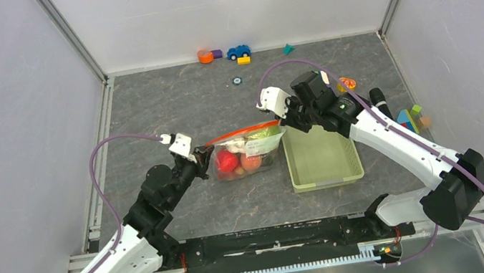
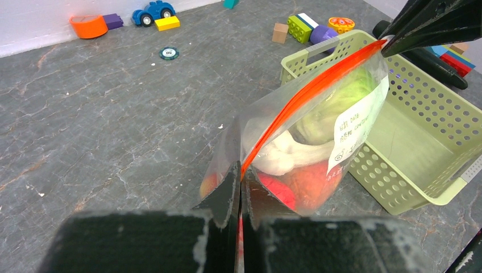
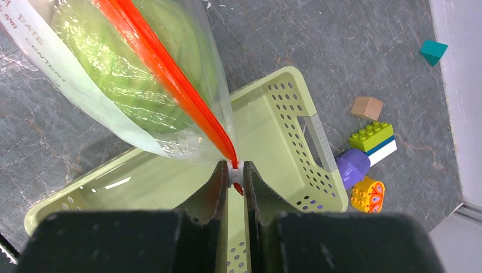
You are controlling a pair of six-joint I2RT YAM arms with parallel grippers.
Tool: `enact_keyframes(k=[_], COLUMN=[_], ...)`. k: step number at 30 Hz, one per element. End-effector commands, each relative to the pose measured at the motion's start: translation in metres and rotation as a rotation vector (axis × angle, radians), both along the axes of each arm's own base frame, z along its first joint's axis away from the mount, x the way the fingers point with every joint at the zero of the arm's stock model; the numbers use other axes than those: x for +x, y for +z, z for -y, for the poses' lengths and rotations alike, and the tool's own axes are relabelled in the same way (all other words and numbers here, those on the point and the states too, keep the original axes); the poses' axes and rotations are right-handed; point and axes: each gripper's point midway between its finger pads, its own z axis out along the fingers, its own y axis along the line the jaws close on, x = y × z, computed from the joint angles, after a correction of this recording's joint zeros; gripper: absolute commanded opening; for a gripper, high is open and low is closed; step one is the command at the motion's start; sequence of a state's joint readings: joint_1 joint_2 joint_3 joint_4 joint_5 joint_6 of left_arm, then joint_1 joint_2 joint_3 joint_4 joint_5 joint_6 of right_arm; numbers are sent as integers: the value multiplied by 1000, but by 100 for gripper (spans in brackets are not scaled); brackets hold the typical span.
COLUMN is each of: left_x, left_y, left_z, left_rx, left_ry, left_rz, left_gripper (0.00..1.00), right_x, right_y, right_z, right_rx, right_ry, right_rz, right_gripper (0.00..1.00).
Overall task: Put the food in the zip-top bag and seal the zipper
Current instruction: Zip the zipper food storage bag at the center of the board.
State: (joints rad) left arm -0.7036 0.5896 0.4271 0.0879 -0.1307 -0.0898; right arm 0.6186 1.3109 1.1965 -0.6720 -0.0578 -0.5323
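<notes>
The clear zip-top bag point(image 1: 248, 151) hangs stretched between my two grippers above the table, beside the green basket. Food shows inside it: green cabbage point(image 2: 335, 102), a red strawberry point(image 1: 227, 160) and a peach point(image 1: 251, 163). The red-orange zipper point(image 2: 310, 94) runs taut from gripper to gripper and also shows in the right wrist view point(image 3: 170, 85). My left gripper point(image 2: 239, 173) is shut on the zipper's left end. My right gripper point(image 3: 235, 173) is shut on the white slider tab point(image 3: 234, 170) at the right end, over the basket.
The pale green basket point(image 1: 322, 157) stands right of the bag. Building blocks point(image 3: 372, 139) lie beyond the basket. An orange piece point(image 1: 205, 56), a toy car point(image 1: 238, 51) and a small disc point(image 1: 236, 79) lie near the back wall.
</notes>
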Motion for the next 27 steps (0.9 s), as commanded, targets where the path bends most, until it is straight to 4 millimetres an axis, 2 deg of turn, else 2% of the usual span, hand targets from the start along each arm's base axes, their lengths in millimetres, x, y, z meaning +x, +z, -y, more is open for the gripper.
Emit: enact_keyframes(k=[1, 11, 27], left_x=[11, 13, 18], left_y=[19, 17, 13], left_z=[-20, -23, -24], left_rx=[-27, -31, -16], left_ry=[112, 135, 155], left_rz=[68, 71, 62], left_gripper=[2, 2, 2], right_x=[11, 11, 9], right_y=[13, 16, 11], right_z=[36, 38, 41], right_rx=[-87, -83, -103], right_ry=[-116, -124, -119], right_rz=[59, 65, 60], right_gripper=[14, 14, 15])
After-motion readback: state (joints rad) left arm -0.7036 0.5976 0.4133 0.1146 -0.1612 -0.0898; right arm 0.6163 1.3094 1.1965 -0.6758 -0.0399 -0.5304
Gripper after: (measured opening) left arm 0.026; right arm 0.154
